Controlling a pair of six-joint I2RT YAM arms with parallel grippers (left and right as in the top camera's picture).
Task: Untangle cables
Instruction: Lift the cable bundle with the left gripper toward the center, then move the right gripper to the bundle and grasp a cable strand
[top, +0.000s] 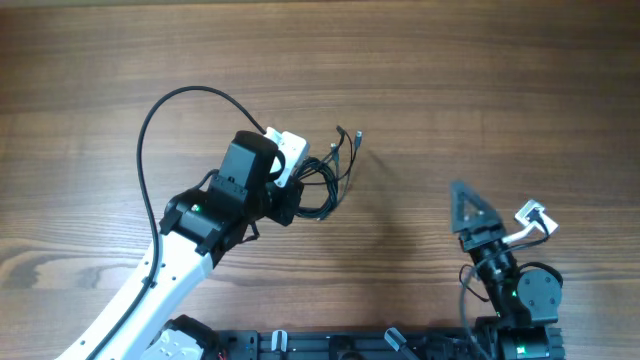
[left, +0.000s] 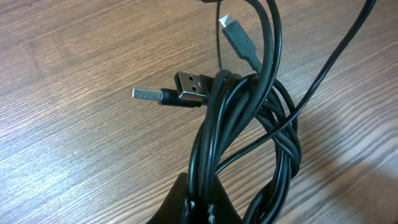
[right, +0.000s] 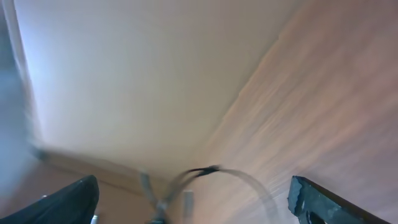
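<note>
Your left claw (left: 198, 208), pressed together, pinches the thin, dark, glossy cables (left: 249, 130), one knotted bundle above the brown wooden table (top: 480, 70). Your right claw (top: 468, 205) is spread, empty and well apart. No strand looks separated yet; judge the untangling barely begun.

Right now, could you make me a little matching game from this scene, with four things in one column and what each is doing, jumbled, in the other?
Things:
1. left pincer
2. right pincer
3. cables
4. silver USB plug

States:
A. wide open, holding nothing
B. looped together in a dark tangle
C. shut on the tangle
D. sticking out sideways from the loops

Pairs: 1-C, 2-A, 3-B, 4-D
</note>
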